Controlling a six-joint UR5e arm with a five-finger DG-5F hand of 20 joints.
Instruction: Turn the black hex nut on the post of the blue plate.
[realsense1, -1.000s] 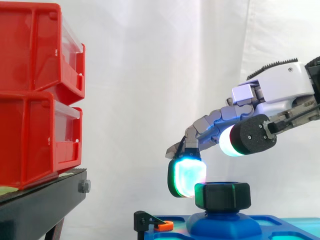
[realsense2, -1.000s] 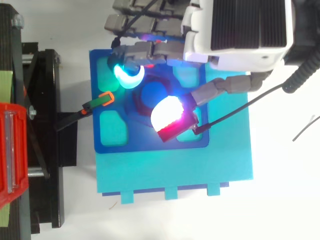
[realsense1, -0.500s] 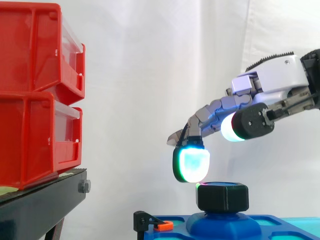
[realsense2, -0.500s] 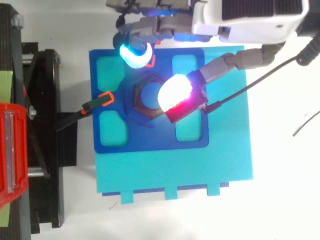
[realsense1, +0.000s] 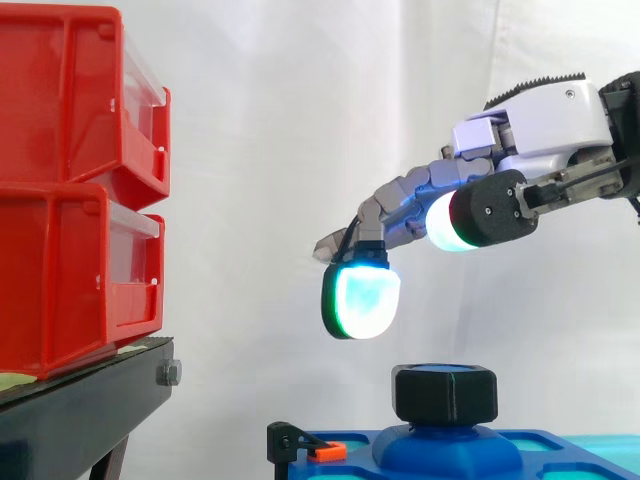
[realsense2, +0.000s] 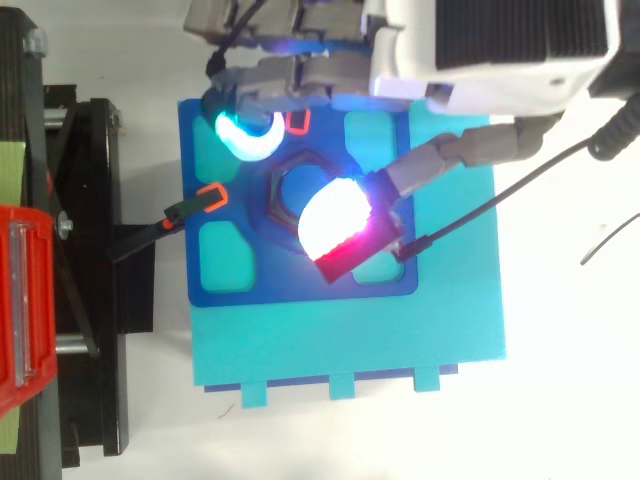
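- Black hex nut (realsense1: 445, 392): seated upright at the raised centre of the blue plate (realsense2: 232, 288), with nothing touching it.
- Hand (realsense1: 535, 120): above the nut and clear of it, fingers relaxed and spread, holding nothing. In the side view one cyan-green fingertip (realsense1: 362, 300) hangs above and to the left of the nut.
- Red bins (realsense1: 70, 180): stacked on the black stand (realsense1: 70, 420), well apart at left.

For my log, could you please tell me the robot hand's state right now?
The robot hand is open, holding nothing, above the black hex nut.
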